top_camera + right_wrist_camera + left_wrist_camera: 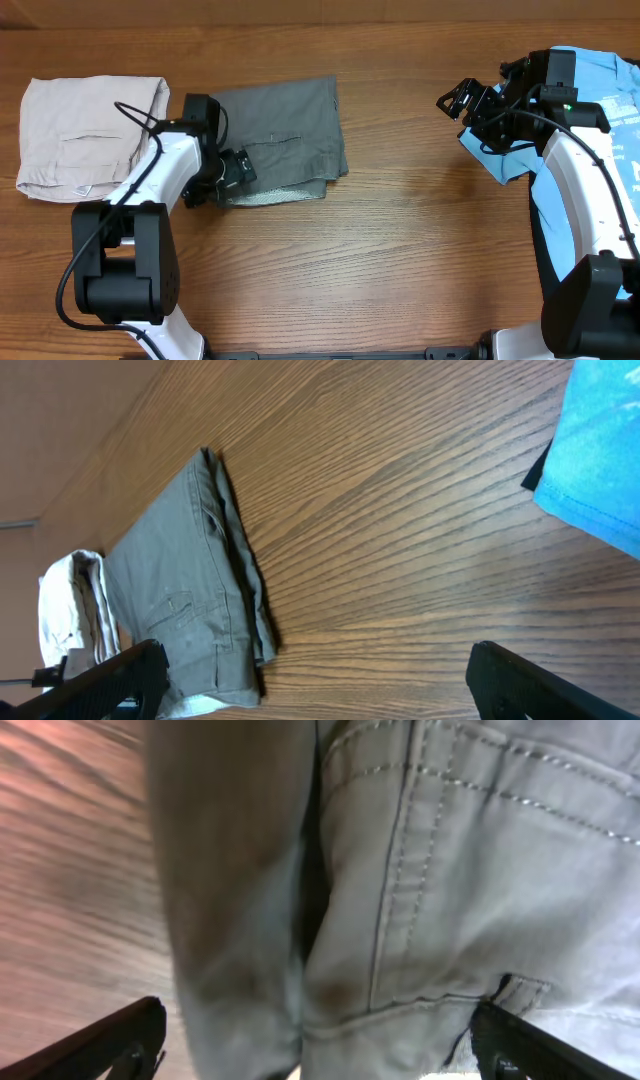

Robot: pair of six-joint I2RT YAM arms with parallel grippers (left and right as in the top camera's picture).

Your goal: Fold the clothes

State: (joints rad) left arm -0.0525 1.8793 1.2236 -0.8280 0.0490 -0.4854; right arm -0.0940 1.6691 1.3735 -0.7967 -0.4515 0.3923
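Overhead shows the dark grey shorts (pixel 285 135) folded mid-left on the counter (pixel 400 250), just beside beige shorts (pixel 85 135). Over their near-left corner the left fingers (pixel 110 1040) spread wide, empty; the right fingers (pixel 540 680) are wide, empty, well apart. Cloth is probably light and limp, and the layers may slide, so pinch the stitched waistband edge.

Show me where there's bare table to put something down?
The widest bare stretch of table lies between the grey shorts and the blue T-shirt, running down to the near edge between the two arm bases. Crowded: the left, where beige shorts, grey shorts and left arm bunch together, and the right under the right arm.
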